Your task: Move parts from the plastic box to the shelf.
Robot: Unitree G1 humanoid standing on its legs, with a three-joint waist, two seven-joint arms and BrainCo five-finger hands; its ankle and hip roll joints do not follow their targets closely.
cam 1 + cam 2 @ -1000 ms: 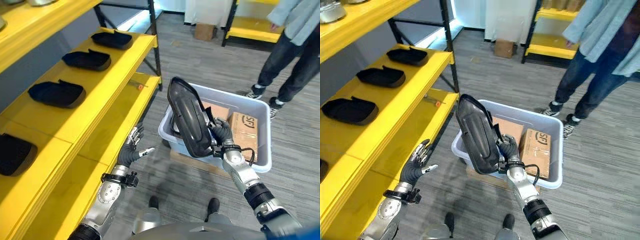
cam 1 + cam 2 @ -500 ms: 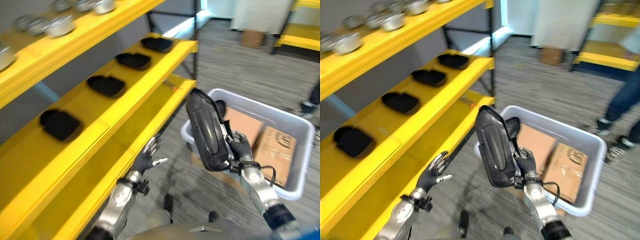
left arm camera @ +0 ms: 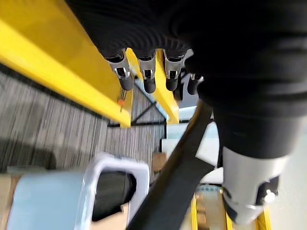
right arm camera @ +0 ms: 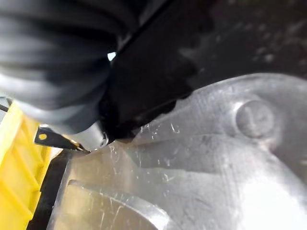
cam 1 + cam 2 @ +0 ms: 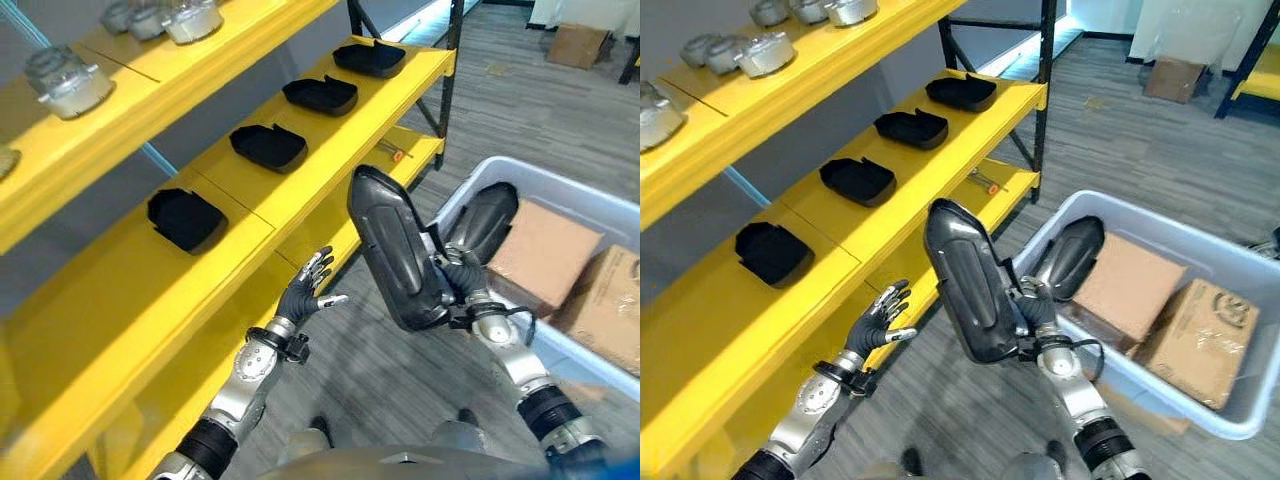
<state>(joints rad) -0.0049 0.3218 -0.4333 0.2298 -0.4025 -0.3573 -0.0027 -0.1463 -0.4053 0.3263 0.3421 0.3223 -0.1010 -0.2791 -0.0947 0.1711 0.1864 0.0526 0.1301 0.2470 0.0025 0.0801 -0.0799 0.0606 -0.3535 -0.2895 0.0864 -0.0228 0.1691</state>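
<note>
My right hand is shut on a long, glossy dark grey part, held upright in the air between the plastic box and the yellow shelf. The part's scratched surface lies right against my right palm. A second dark part lies in the box's left end beside two cardboard cartons. My left hand hangs open by the shelf's front edge, fingers straight and holding nothing.
Several black trays sit in a row on the middle shelf board, with bare yellow board nearer me. Metal castings stand on the upper board. A small orange item lies on the lower board. A carton stands on the floor behind.
The camera has swung toward the shelf, and the person has left the picture. My right hand has carried the part left, away from the box. The left hand stays open.
</note>
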